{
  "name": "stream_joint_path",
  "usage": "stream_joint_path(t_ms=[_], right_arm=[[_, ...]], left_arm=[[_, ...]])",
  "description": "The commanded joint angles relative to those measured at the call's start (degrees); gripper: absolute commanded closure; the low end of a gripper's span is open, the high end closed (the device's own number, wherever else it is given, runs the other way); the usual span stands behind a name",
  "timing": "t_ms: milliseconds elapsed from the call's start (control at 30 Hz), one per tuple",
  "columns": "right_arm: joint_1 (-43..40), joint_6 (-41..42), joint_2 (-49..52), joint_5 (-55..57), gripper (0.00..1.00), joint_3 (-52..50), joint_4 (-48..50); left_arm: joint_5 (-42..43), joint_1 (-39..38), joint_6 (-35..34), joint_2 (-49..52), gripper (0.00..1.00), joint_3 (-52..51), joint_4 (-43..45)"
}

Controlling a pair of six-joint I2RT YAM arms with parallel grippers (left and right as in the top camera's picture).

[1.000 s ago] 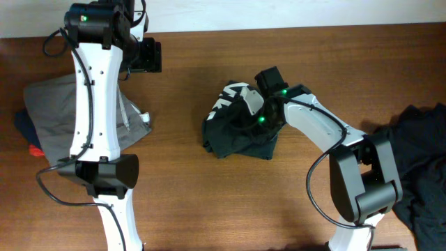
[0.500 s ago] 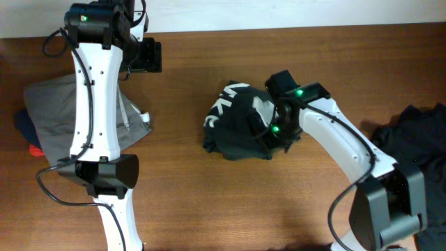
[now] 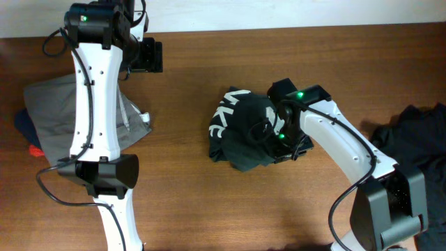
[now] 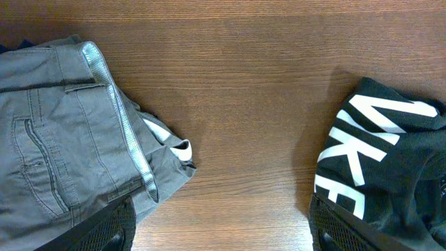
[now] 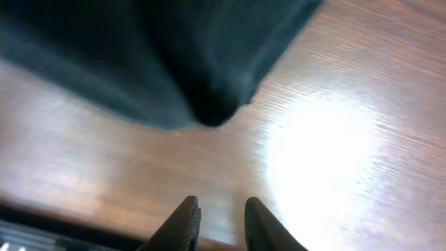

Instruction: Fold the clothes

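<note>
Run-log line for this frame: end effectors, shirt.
left end effector: open, empty | right end effector: narrowly open, empty | NIKE shirt: bunched, not folded

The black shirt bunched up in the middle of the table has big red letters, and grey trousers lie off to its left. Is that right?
Not quite. The letters on the black shirt are white, not red; the left wrist view shows them. The rest holds: bunched up in the middle of the table, grey trousers off to its left.
</note>
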Motion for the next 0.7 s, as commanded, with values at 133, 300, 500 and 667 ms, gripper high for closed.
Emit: stream_joint_path(t_ms=[133,300,500,667], right_arm=[[-5.7,4.5,0.1,-16.1,0.67,-0.2,17.0],[-6.0,9.6,4.2,-23.5,0.67,-0.2,25.7],[-5.3,14.3,11.6,-30.2,0.67,-0.2,32.2],[-5.2,16.3,12.8,-30.3,0.71,-0.2,36.8]], left_arm=[[-0.4,0.1,0.7,-1.7,0.2,0.9,0.4],[-0.4,0.1,0.7,-1.7,0.2,0.9,0.5],[-0.4,0.1,0.7,-1.7,0.2,0.9,0.5],[-0.4,0.1,0.7,-1.7,0.2,0.9,0.4]])
